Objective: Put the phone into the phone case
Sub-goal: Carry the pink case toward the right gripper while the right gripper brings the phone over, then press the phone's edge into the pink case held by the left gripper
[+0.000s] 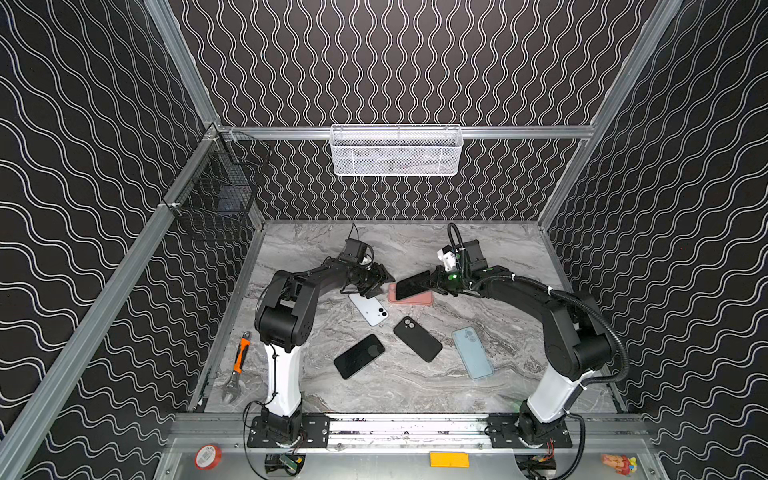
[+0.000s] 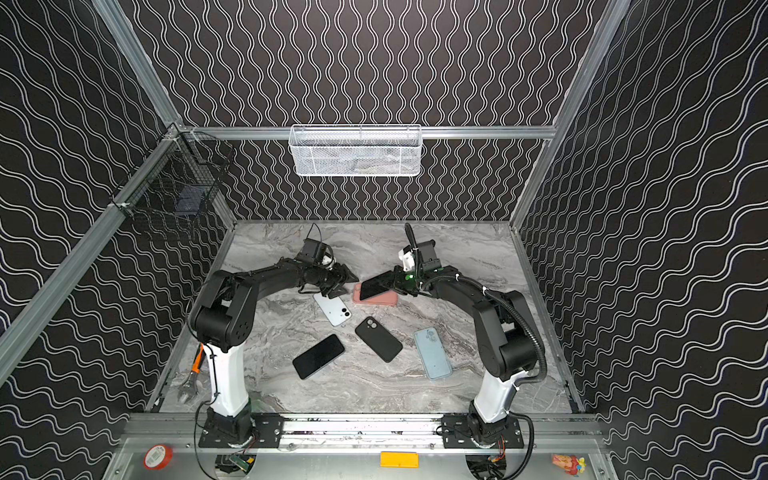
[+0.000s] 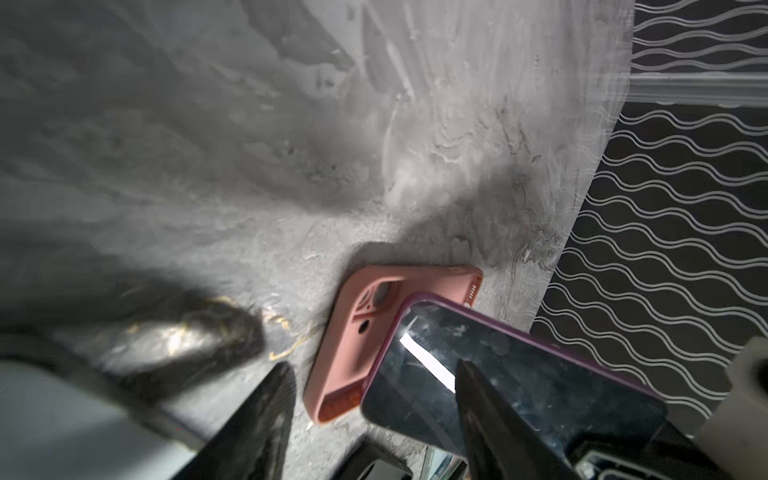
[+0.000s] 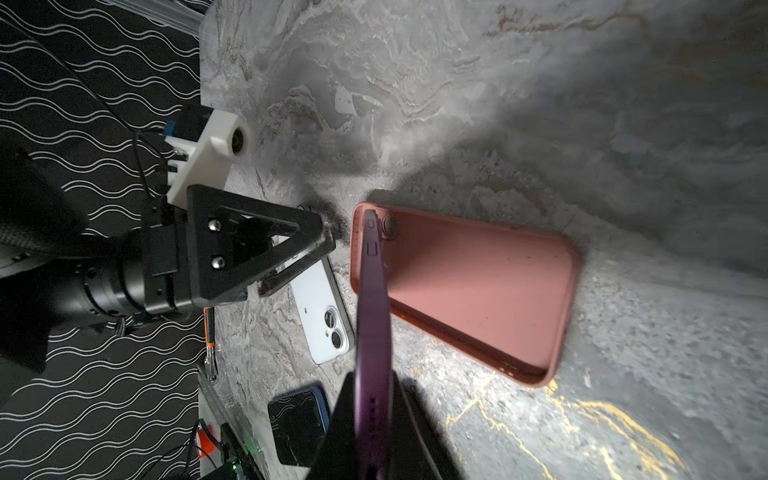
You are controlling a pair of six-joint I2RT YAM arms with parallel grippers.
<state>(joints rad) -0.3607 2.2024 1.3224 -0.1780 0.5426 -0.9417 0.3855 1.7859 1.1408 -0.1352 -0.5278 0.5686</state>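
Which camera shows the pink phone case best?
The right wrist view: the pink case lies open side up, almost whole and close. The left wrist view shows its camera-hole end, the rest hidden behind the phone. Both top views show it small, half covered.

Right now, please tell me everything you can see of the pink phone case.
The pink case looks like matte rubber, with rounded corners, a raised rim and a camera hole at one end. It lies flat on the marble table, open side up and empty. The right gripper holds a phone tilted over it; contact is unclear.
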